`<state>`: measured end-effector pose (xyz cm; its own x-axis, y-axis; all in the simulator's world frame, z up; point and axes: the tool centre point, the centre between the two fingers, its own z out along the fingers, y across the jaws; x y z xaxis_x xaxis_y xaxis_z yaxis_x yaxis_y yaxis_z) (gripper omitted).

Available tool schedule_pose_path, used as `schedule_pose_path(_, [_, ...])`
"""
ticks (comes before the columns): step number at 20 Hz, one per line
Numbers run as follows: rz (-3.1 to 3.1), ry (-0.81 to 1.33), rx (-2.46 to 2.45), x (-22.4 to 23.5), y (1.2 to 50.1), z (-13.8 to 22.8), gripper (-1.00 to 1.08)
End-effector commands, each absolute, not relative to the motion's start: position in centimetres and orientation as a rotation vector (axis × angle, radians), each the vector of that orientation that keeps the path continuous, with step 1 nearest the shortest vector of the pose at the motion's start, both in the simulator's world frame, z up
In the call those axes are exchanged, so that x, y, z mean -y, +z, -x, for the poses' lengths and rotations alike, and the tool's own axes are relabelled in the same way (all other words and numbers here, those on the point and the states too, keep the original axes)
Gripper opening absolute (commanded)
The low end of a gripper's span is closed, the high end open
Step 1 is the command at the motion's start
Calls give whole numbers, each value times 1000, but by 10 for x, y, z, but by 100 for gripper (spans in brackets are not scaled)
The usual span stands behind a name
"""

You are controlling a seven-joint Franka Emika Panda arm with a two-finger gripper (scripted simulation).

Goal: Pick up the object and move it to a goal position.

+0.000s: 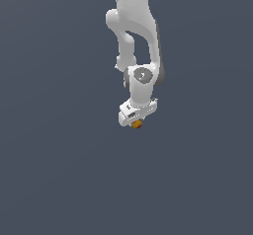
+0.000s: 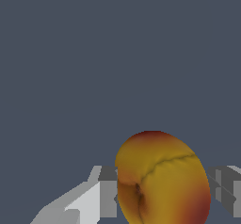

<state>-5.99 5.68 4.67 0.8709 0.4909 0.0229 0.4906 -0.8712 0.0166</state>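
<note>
- The gripper [image 1: 136, 122] has its fingers [image 2: 107, 190] closed on the object [image 2: 162, 178] (yellow-orange, red-patched).
- The arm should carry it slowly, with steady squeeze, since a round lump likely slips.

The object [image 1: 137, 124] is a small roundish lump, yellow-orange with dark red patches toward its top and one lower edge. In the wrist view the object [image 2: 162, 180] shows a dark crease curving across its skin and running into a small pit (it resembles a peach or similar fruit). It sits between the fingers [image 2: 106, 190] of the gripper [image 1: 134, 122], touching both. In the exterior view only its lower part peeks out beneath the white hand.
</note>
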Motion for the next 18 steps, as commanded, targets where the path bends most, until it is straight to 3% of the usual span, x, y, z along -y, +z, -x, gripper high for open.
schedule_pose_path(1, [-3033, 0, -820, -66, 35, 71, -100])
schedule_pose_path(10, [-3032, 2, -817, -58, 42, 63, -100])
schedule_pose_path(18, [-3033, 2, -818, -31, 66, 30, -100])
